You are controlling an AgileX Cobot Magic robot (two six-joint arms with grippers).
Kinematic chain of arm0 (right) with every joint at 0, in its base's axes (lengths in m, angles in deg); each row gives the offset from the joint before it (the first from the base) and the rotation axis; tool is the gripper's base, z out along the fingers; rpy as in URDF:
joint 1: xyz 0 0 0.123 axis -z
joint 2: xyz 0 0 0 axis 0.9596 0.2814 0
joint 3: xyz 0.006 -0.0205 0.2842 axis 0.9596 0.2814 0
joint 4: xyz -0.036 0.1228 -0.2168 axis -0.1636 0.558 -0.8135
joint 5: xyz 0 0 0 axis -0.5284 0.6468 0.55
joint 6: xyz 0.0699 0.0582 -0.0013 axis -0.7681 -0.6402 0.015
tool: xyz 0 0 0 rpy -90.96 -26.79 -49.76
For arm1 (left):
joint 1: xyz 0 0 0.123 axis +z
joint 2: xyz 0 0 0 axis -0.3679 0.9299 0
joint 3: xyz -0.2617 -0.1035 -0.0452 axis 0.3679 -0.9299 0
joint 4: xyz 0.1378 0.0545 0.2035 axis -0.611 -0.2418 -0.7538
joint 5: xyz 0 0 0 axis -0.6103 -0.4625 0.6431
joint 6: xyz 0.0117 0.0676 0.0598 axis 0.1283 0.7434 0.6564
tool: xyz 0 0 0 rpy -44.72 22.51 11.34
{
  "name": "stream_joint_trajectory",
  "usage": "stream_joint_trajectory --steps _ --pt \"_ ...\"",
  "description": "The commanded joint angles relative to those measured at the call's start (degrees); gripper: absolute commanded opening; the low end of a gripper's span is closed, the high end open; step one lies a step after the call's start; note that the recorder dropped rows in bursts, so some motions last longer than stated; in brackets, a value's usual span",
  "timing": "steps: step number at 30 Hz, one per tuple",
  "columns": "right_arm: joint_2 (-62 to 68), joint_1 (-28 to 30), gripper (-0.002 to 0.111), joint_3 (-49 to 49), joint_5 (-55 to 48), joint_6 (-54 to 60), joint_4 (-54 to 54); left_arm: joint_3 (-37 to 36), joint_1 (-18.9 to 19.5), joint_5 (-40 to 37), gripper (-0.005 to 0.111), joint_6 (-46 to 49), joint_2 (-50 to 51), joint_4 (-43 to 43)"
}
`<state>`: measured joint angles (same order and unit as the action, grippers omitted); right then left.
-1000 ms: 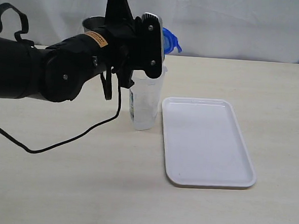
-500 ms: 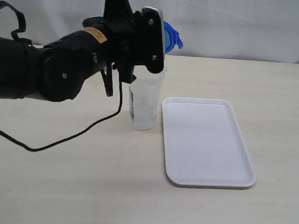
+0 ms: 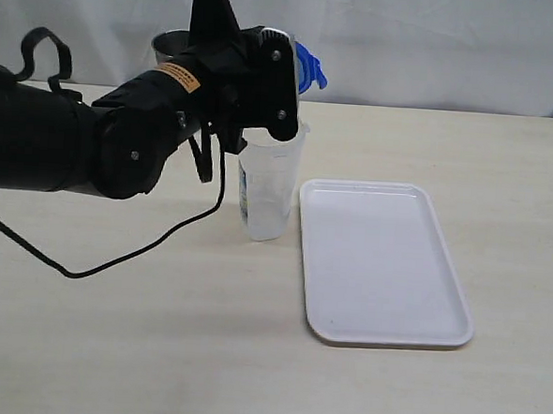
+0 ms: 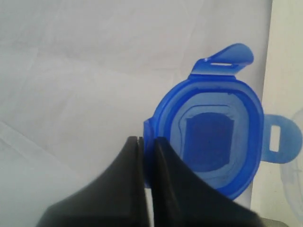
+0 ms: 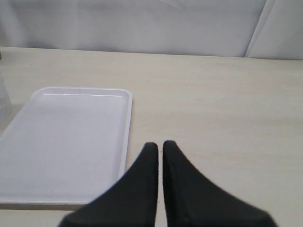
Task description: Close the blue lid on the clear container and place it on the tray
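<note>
Blue lid [image 4: 208, 127], clamped in the left claw [image 4: 145, 142], hangs above the clear container [image 3: 268, 192]; tray [image 3: 381, 260] lies at three o'clock of it; right claw [image 5: 159, 145] is pressed together.

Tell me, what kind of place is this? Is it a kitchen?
Probably a robot test lab, not a kitchen: a big black robot arm with a loose black cable works over a pale beige tabletop, and a plain white cloth sheet hangs behind it.
</note>
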<state>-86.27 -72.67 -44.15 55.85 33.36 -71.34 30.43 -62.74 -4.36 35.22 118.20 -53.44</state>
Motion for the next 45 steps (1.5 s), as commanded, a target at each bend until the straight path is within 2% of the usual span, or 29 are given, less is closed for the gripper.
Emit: stream_joint_trajectory --steps 1,5,10,14,23,29,36,45 --pt "-0.24 0.21 0.004 0.11 0.23 0.15 -0.39 -0.03 0.49 3.92 0.000 -3.05 0.98 -0.26" --pt "-0.24 0.21 0.004 0.11 0.23 0.15 -0.39 -0.03 0.49 5.70 0.000 -3.52 0.98 -0.74" --pt "-0.24 0.21 0.004 0.11 0.23 0.15 -0.39 -0.03 0.49 7.90 0.000 -10.63 0.85 -4.63" --pt "-0.24 0.21 0.004 0.11 0.23 0.15 -0.39 -0.03 1.25 4.80 0.000 -10.63 1.90 -7.63" --pt "-0.24 0.21 0.004 0.11 0.23 0.15 -0.39 -0.03 2.49 4.31 0.000 -10.74 3.33 -7.01" --pt "-0.24 0.21 0.004 0.11 0.23 0.15 -0.39 -0.03 2.49 7.28 0.000 -12.56 3.23 -7.76" --pt "-0.24 0.21 0.004 0.11 0.23 0.15 -0.39 -0.03 2.58 11.29 0.000 -22.03 3.23 -12.13" --pt "-0.24 0.21 0.004 0.11 0.23 0.15 -0.39 -0.03 4.10 8.46 0.000 -22.30 5.04 -12.22"
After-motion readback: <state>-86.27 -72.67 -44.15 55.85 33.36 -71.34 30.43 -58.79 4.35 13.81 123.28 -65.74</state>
